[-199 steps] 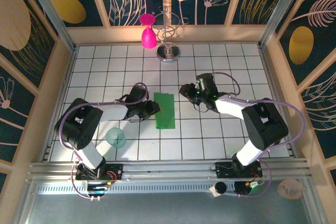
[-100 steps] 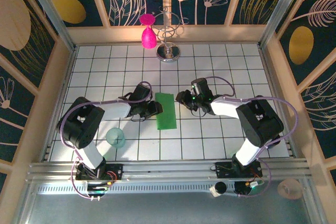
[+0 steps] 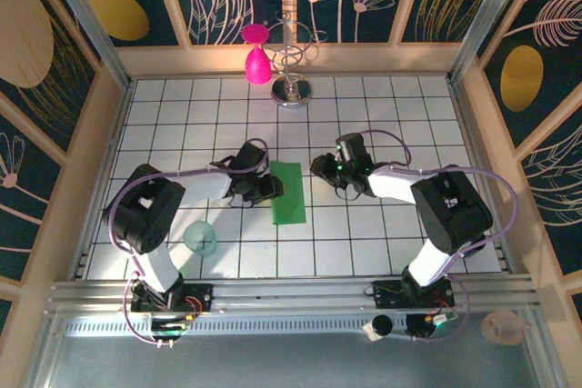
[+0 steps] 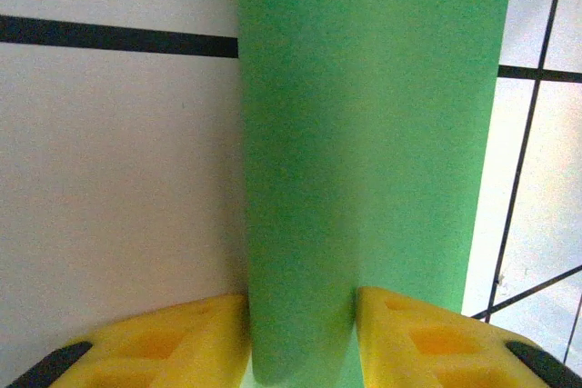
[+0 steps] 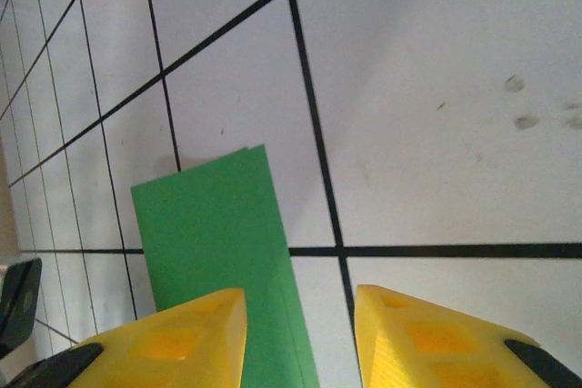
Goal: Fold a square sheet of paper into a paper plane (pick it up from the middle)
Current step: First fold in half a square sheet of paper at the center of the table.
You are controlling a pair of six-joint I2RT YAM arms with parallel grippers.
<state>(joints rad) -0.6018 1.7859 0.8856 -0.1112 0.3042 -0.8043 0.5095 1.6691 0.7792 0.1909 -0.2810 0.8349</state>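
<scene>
Both arms have edged inward. Left gripper (image 3: 270,190) straddles the thin bright green sheet of paper (image 3: 290,194), folded, mid-table; clamped or not, I can't tell. Right gripper (image 3: 318,170), part-open and empty, lines up on its far corner, likely to fold.

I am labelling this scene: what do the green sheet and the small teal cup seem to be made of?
The green sheet looks like thin matte paper: even colour, no shine, lying flat with crisp straight edges. The teal cup seems to be translucent plastic, perhaps glass: the white tiles show faintly through it.
</scene>
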